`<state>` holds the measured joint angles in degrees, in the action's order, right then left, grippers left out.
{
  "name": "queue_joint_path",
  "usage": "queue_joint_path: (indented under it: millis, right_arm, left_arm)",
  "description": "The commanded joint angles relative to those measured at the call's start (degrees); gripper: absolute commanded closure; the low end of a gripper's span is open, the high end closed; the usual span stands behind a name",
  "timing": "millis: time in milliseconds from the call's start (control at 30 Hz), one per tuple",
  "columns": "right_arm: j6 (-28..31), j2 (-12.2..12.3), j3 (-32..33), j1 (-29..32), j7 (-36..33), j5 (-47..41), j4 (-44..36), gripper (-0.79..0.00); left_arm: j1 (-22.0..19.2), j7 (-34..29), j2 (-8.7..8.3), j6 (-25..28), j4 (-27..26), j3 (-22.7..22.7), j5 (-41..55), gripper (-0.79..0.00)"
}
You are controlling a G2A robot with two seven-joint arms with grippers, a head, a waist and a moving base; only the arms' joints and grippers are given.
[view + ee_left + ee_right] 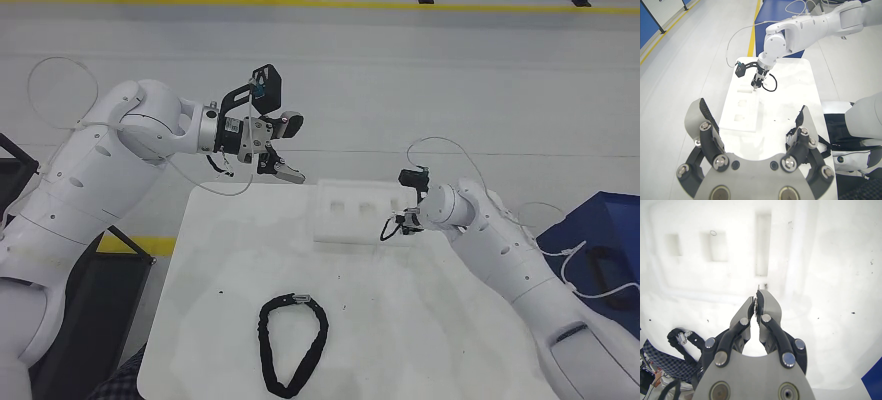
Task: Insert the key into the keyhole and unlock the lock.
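White counter, right claw clenched on the key by the far edge; lock lies near the near edge, left claw released. Best carry it level, tip lined on the keyhole.

We note a pale grey floor with yellow lines, and a blue cabinet standing near the white surface.
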<state>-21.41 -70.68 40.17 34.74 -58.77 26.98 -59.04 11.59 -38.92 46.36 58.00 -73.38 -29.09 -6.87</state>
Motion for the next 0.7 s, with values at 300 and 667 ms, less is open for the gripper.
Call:
queue_joint_path:
  millis: [300,667]
  right_arm:
    - [1.27,5.99,15.61,13.54,0.81,-0.28,-24.57,0.0]
    - [10.79,9.1,32.33,28.91,5.87,-11.6,-38.61,0.0]
  left_arm:
    - [0.0,0.0,0.0,0.0,0.0,0.0,0.0,-0.785]
    - [0.0,0.0,0.0,0.0,0.0,0.0,0.0,-0.785]
